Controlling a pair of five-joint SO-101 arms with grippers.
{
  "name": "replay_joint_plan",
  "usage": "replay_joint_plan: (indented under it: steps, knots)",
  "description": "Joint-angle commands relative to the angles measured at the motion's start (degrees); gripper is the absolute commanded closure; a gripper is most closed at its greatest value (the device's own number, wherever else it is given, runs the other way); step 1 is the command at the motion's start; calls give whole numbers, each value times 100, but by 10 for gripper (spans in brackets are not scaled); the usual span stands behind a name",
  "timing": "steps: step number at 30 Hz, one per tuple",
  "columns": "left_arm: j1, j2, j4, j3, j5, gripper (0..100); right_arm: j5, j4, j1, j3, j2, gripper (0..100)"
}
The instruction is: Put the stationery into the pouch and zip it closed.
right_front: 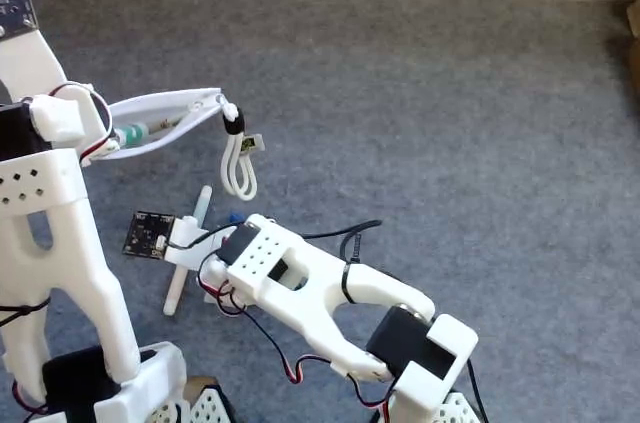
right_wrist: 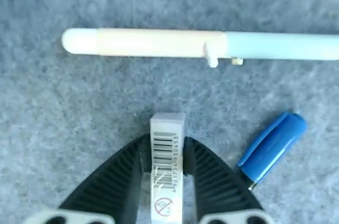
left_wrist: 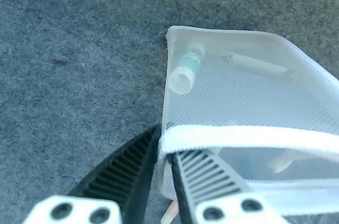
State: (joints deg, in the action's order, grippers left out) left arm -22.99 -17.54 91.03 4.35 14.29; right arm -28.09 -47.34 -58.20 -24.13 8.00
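Closest to the lens is the right gripper (right_wrist: 167,147), squeezed narrow around a small white bar (right_wrist: 168,128) with a barcode label. Whether the bar is touching the grey carpet (right_wrist: 63,107) or sits just off it is hard to say. Just past its tip a long white pen (right_wrist: 201,44) lies crosswise, and off to one side there's a blue pen (right_wrist: 273,147). Both are loose on the carpet and apart from each other.

On the other arm, the left gripper (left_wrist: 164,147) is pinched tight on the rim of the white mesh pouch (left_wrist: 254,91), holding the mouth up and open. Through the mesh you can see a small tube (left_wrist: 185,70) with a greenish body and a thin white stick (left_wrist: 259,61) already inside. There might be a third thing lower down, but it's too blurry to call. In the high view the pouch is over at the left side of the table, its white cord loop (right_front: 240,171) lies toward the middle, and the right arm sits just in front of it.

Progress-wise it looks roughly halfway. At least two bits are in and three are out (the bar in the grip, the white pen, the blue pen), and the zip isn't closed at all. Count: two grippers, one pouch, one cord loop, and five stationery items for sure.
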Motion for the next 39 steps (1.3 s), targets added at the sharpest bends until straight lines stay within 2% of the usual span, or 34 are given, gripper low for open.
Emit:
replay_joint_plan:
  steps: [1,4,16,21,24,39]
  knots:
    - [-75,-66,-123,31,18,993,-26,-40,48,119,-84,925]
    - [-75,-66,-123,31,18,993,-18,-57,48,119,-84,893]
    - [-75,-66,-123,22,18,993,-18,-356,-136,119,-84,947]
    - [-75,-66,-123,22,18,993,-26,-365,-171,163,365,950]
    - [-75,-66,-114,22,18,993,-35,-778,-127,171,462,980]
    - [-66,-66,-123,22,18,993,141,-2026,-127,356,-1666,994]
